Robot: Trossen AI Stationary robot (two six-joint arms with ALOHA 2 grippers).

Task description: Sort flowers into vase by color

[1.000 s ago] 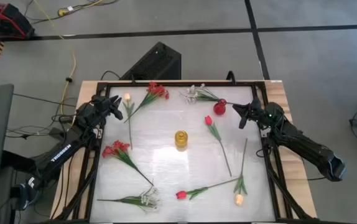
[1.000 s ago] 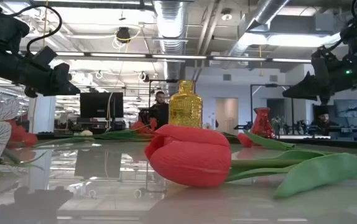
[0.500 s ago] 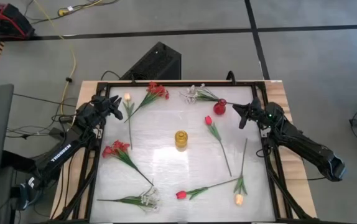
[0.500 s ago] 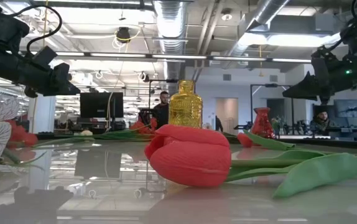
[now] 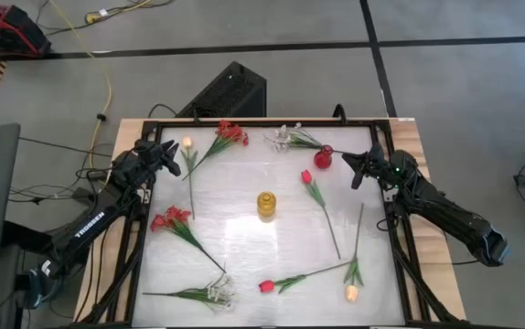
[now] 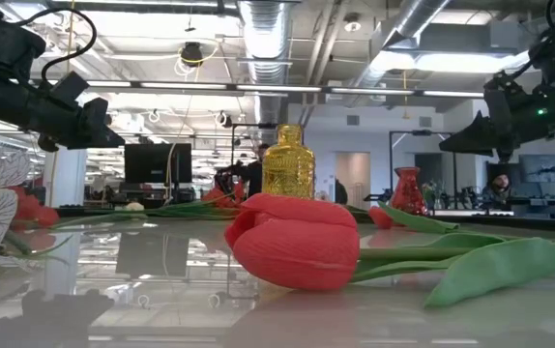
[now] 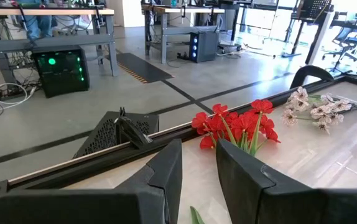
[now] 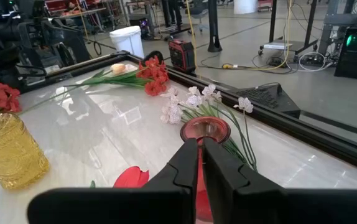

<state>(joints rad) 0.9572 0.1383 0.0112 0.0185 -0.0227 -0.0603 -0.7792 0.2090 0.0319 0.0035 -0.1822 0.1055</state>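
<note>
Table (image 5: 244,256): red vase (image 8: 204,132) (base hidden).

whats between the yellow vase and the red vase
In the high view, a red tulip lies between the yellow vase and the red vase.

white lettering runs along the left arm (image 5: 89,222) in the high view, beside the bench's left edge; it appears to read "trossen". a further white mark shows lower on the same arm, too small to read. nothing else legible appears on the bench, the flowers or the vases.
</note>
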